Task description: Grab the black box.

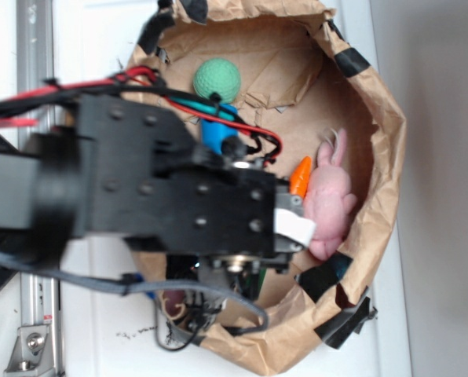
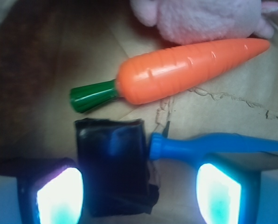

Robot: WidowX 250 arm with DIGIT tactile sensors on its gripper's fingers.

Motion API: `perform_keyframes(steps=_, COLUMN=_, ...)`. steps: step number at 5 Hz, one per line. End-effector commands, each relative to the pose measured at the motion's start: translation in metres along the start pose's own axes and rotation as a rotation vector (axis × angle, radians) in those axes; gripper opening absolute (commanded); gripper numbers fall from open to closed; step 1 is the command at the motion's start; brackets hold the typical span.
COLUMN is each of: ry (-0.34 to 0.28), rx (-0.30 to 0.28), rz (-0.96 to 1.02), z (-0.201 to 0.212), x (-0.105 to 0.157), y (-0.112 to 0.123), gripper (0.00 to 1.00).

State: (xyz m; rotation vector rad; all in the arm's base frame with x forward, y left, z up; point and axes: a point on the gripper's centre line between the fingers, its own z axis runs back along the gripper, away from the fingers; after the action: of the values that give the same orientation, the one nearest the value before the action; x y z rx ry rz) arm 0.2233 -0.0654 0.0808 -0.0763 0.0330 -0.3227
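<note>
Not yet grabbed: tool (image 2: 139, 193) spread wide, straddling the black box (image 2: 113, 163) near its 9 o'clock finger, carrot (image 2: 185, 70) at 12; closing left.

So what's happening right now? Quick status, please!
Gripper open, low inside the paper bag. Black box between the fingers, not gripped yet. Blue handle crowds one finger; carrot lies just beyond.

Small glossy black rectangular box (image 2: 112, 163): between gripper (image 2: 139, 193) fingers; orange plastic carrot (image 2: 185, 69) behind it, pink plush rabbit (image 2: 199, 18) behind carrot, blue plastic handle (image 2: 213, 143) right
</note>
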Motion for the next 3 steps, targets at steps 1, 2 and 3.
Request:
perform_keyframes(steps=1, ry=-0.022, rx=-0.003, rz=-0.047, z=0.005, x=-0.004, y=-0.01, gripper=1.0)
perform_keyframes(steps=2, ry=-0.059, rx=0.026, rz=0.046, z=0.016, x=-0.001, y=0.021, gripper=1.0)
perform_keyframes(steps=3, ry=-0.023, rx=0.048, rz=0.015, z=0.003, x=0.006, y=0.015, gripper=1.0)
